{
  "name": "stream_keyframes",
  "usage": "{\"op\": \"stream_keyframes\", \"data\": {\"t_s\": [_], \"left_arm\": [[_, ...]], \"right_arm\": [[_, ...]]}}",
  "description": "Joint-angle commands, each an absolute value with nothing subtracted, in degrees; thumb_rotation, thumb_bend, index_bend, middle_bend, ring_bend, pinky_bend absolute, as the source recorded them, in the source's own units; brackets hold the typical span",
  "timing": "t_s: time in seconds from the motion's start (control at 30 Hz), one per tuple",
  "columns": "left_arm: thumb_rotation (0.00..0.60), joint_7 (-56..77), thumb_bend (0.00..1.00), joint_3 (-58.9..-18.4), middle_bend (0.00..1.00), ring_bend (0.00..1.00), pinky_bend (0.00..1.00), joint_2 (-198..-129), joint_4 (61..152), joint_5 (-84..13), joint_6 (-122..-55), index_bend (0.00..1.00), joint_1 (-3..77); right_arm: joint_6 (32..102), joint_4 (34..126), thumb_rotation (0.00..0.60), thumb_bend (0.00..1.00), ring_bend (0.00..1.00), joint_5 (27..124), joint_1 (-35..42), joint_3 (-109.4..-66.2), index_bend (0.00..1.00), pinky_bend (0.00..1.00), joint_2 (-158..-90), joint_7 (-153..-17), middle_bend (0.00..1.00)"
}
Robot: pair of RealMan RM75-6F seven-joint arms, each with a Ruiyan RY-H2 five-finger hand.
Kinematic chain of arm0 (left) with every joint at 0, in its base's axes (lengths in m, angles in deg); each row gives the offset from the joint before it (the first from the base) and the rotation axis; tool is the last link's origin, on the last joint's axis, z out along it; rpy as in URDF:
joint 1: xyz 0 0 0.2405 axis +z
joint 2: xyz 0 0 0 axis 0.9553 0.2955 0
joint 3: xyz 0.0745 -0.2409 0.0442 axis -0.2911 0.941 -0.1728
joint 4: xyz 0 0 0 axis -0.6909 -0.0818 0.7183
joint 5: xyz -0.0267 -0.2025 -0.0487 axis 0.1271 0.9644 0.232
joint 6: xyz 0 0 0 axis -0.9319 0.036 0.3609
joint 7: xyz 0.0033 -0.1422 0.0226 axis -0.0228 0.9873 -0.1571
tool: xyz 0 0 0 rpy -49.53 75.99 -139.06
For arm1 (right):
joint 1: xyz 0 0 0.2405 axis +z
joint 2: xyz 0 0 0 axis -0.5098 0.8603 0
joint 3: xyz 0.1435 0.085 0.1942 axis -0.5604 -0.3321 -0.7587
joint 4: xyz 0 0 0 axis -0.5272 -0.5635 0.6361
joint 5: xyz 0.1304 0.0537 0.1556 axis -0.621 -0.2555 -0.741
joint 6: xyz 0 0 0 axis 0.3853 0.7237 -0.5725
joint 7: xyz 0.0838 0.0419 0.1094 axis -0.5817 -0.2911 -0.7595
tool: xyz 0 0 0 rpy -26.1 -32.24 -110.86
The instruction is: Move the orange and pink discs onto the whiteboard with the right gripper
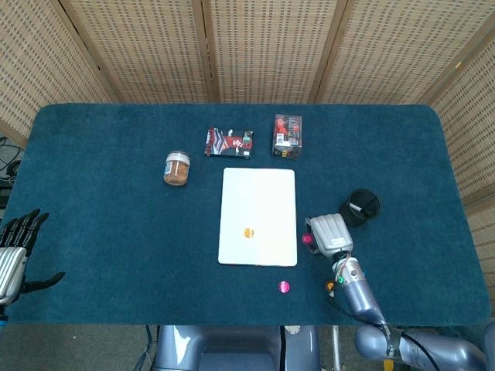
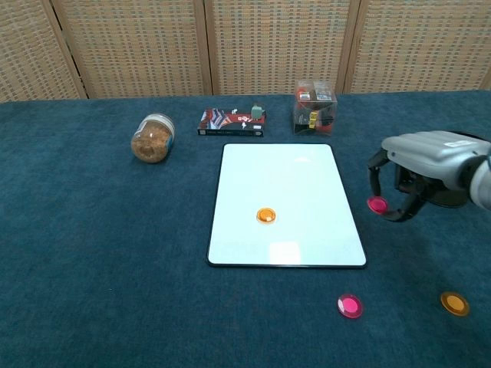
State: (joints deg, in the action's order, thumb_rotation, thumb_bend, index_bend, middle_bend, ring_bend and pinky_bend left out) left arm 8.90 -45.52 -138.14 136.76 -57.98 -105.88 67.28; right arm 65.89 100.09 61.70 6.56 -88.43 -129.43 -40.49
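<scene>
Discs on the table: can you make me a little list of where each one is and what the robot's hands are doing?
whiteboard: flat on the blue table
orange disc on board: lying on the whiteboard
held pink disc: pinched by the right hand, beside the whiteboard's right edge
loose pink disc: on the table, in front of the whiteboard
loose orange disc: on the table, far right
left hand: holds nothing, fingers apart, at the table's left edge

Woven rattan screen panels (image 1: 263,46) in wooden frames, dark blue carpeted table (image 1: 100,224)
</scene>
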Motion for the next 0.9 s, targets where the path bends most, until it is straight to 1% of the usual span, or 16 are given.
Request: {"op": "stream_keyframes", "data": {"t_s": [0.03, 0.23, 0.37, 0.57, 0.67, 0.8, 0.9], "left_arm": [[0.600, 9.47, 0.00, -45.32, 0.00, 0.00, 0.00, -137.91, 136.59, -57.63, -105.80, 0.00, 67.25], [0.600, 10.10, 0.00, -45.18, 0.00, 0.00, 0.00, -137.68, 136.41, -57.24, -105.28, 0.00, 67.02], [0.600, 10.49, 0.00, -45.05, 0.00, 0.00, 0.00, -137.58, 136.33, -56.85, -104.89, 0.00, 66.85], [0.600, 11.41, 0.00, -44.88, 0.00, 0.00, 0.00, -137.28, 136.20, -56.52, -104.45, 0.00, 66.65], [0.600, 11.95, 0.00, -44.91, 0.00, 0.00, 0.00, -137.02, 136.23, -56.78, -104.78, 0.00, 66.81], [0.600, 12.51, 0.00, -44.91, 0.00, 0.00, 0.00, -136.81, 136.25, -56.98, -105.16, 0.00, 66.99], [0.600, 12.72, 0.00, -45.20, 0.00, 0.00, 0.00, -136.73, 136.26, -57.58, -105.23, 0.00, 67.07]], "right_arm": [[67.05, 99.54, 0.600, 0.34, 1.00, 55.85, 10.75, -91.60, 0.52, 1.00, -133.07, -34.61, 1.00], [68.39, 96.45, 0.600, 0.34, 1.00, 50.51, 14.81, -93.83, 0.52, 1.00, -137.54, -30.73, 1.00], [69.21, 93.61, 0.600, 0.34, 1.00, 48.46, 16.80, -94.02, 0.50, 1.00, -140.21, -28.97, 1.00], [70.21, 91.34, 0.600, 0.34, 1.00, 47.90, 17.76, -93.64, 0.32, 1.00, -142.07, -28.88, 1.00], [70.89, 92.40, 0.600, 0.34, 1.00, 48.28, 17.52, -93.12, 0.28, 1.00, -141.57, -29.26, 1.00], [72.26, 95.89, 0.600, 0.34, 1.00, 49.97, 16.31, -91.90, 0.28, 1.00, -139.37, -30.35, 1.00], [73.75, 101.79, 0.600, 0.34, 1.00, 52.61, 13.54, -89.28, 0.28, 1.00, -135.34, -32.51, 1.00]]}}
